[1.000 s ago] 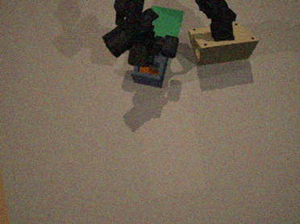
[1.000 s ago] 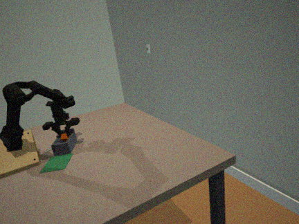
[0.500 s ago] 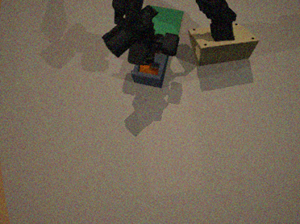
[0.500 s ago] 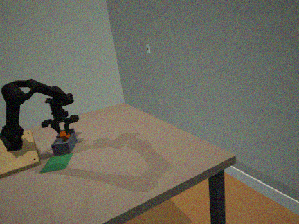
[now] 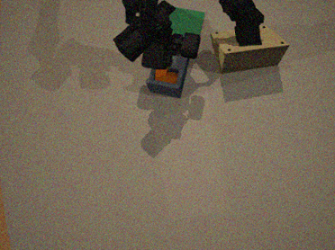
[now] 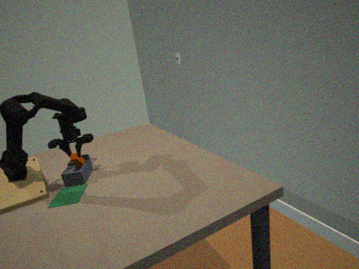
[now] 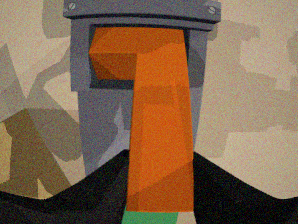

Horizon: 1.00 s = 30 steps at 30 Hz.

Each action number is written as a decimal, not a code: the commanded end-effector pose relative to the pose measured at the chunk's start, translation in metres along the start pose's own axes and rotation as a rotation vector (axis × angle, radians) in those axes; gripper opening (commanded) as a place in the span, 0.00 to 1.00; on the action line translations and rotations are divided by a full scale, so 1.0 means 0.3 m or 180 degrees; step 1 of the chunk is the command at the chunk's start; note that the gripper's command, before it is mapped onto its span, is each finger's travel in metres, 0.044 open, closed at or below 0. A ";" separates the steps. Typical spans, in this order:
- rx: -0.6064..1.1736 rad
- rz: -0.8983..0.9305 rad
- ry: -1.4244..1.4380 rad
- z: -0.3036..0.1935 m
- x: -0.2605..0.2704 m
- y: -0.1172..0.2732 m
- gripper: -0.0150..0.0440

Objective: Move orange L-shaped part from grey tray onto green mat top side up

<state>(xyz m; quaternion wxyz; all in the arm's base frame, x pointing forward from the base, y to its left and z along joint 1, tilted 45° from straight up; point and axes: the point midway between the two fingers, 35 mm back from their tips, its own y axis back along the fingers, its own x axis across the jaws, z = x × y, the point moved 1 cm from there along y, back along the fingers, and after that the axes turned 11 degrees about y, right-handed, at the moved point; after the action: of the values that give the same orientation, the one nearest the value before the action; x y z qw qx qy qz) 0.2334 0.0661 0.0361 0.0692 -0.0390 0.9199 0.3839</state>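
The orange L-shaped part (image 5: 166, 75) (image 6: 76, 158) (image 7: 157, 116) is tilted: its long end is raised toward the wrist camera, and its L-shaped end still dips into the pocket of the grey tray (image 5: 180, 84) (image 6: 76, 176) (image 7: 96, 119). My gripper (image 6: 73, 152) (image 7: 159, 158) is shut on the raised end of the part, with the black fingers on both its sides in the wrist view. In the top view the arm hides most of the part. The green mat (image 5: 187, 21) (image 6: 67, 196) (image 7: 149, 221) lies right beside the tray.
The arm's tan base block (image 5: 250, 51) (image 6: 21, 188) stands close to the tray and mat. The wooden table (image 5: 160, 183) (image 6: 174, 183) has its edge and a leg at the right in the exterior view. Grey walls stand behind.
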 end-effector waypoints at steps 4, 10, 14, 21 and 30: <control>-0.0044 -0.0018 -0.0026 0.004 -0.004 0.048 0.25; -0.0045 -0.0017 -0.0025 0.004 -0.004 0.080 0.25; -0.0045 -0.0017 -0.0025 0.004 -0.004 0.102 0.25; -0.0046 -0.0016 -0.0024 0.004 -0.004 0.138 0.25; -0.0046 -0.0016 -0.0024 0.003 -0.003 0.158 0.25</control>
<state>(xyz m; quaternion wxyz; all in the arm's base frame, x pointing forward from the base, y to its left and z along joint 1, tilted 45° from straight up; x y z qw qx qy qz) 0.2287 0.0980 0.0669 0.0714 -0.0414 0.9179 0.3882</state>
